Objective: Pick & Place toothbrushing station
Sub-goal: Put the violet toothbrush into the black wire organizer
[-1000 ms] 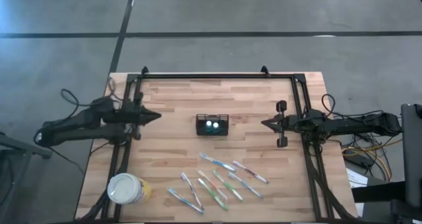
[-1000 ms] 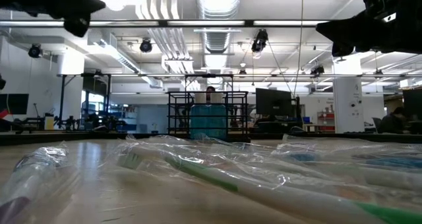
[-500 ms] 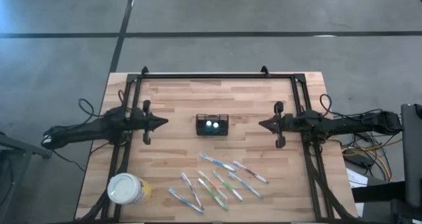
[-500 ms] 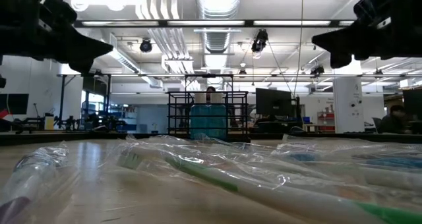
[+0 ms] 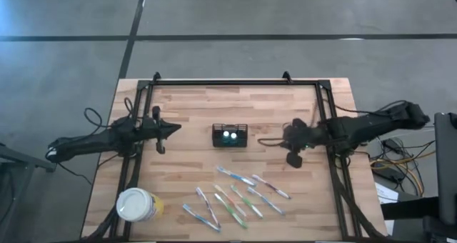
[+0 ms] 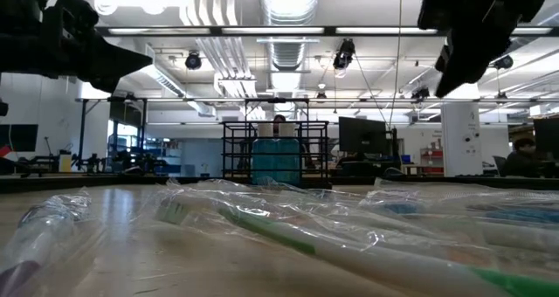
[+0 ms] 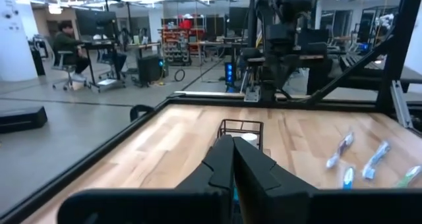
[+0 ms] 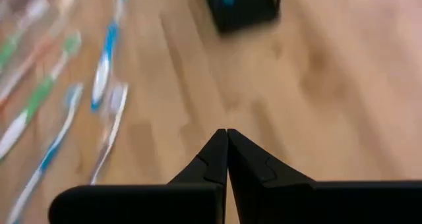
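Open-plan robotics lab or workshop: exposed ceiling ducts (image 6: 288,4) and pipes, track lights, computer monitors (image 6: 362,135), metal racks (image 6: 278,148), concrete floor (image 5: 228,14), a seated person (image 7: 69,43) at a workstation beyond the wooden desk (image 5: 193,157).

The right wrist view blurs the toothbrushes (image 8: 105,59) and caddy (image 8: 241,6).

The small black wire-mesh caddy (image 5: 230,136) sat upright mid-table, short side walls up, two pale round items glinting inside it.
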Available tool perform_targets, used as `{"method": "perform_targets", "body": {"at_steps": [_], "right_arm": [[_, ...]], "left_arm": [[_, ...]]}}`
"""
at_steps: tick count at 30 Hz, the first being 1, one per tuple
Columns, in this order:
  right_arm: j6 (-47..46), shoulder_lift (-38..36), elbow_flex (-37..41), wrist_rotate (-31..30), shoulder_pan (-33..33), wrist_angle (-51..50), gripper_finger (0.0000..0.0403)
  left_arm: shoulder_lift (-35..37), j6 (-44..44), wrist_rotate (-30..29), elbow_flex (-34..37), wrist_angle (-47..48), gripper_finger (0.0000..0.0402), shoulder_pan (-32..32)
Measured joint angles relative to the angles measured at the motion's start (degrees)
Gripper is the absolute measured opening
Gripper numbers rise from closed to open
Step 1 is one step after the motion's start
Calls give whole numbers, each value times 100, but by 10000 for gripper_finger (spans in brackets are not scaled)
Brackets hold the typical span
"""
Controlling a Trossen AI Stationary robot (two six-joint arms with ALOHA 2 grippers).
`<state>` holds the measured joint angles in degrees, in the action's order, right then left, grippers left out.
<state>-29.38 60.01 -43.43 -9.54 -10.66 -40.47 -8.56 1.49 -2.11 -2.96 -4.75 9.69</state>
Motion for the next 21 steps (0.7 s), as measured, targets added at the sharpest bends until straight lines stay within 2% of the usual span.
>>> {"method": "perform_targets", "body": {"at_steps": [3,6,9,16,21], "right_arm": [[-760,640,-471,88,-348,-462,9],[-1239,1233,-814,598,-655,-470,23],[-1502,1805,-1156,839,-923,-387,59],[-1852,3069,-1841,760,-1221,-375,164],[-2098,3926,-2158,1034,-1237,-393,199]], "left_arm": [[0,16,0,-2,2,12,0],[0,13,2,0,24,13,0],[-2,6,2,23,89,11,0],[-2,-58,9,37,211,11,-2],[-2,-63,9,37,286,12,-2]]}}
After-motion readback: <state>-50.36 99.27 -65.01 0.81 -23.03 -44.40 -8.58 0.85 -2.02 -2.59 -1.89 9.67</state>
